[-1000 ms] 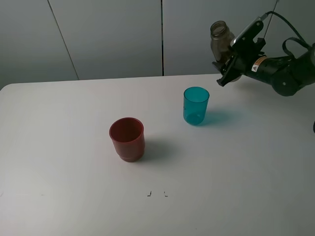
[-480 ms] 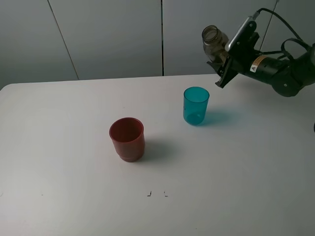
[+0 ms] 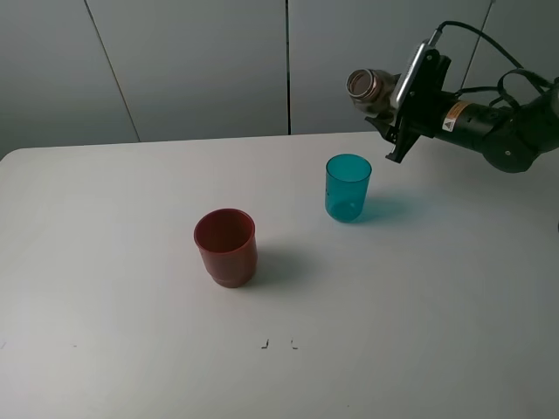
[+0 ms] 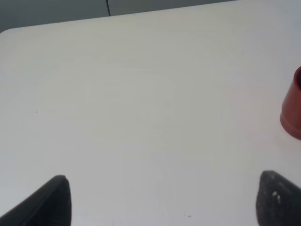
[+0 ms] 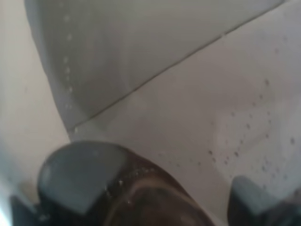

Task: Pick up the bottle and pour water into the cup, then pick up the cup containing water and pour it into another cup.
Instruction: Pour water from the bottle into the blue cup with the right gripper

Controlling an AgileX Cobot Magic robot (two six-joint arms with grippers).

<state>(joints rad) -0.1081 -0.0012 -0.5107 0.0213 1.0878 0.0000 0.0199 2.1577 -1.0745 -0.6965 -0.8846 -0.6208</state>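
The smoky grey-brown bottle (image 3: 371, 85) is tipped nearly level, its open mouth pointing left, above and a little right of the teal cup (image 3: 348, 187). My right gripper (image 3: 396, 106) is shut on the bottle's body; in the right wrist view the brown bottle (image 5: 155, 200) fills the space between the dark fingers (image 5: 77, 174). No water stream is visible. The teal cup stands upright on the table, and the dark red cup (image 3: 225, 246) stands upright to its front left. My left gripper (image 4: 164, 202) is open over bare table, with the red cup (image 4: 294, 113) at the frame's edge.
The white table (image 3: 105, 262) stretches around both cups. Two small dark marks (image 3: 278, 344) sit near its front. A grey panelled wall (image 3: 201, 61) rises behind the table's far edge.
My right gripper has rolled the bottle from nearly upright to almost level and carried its mouth left, toward the space above the teal cup. Both cups have stayed put.
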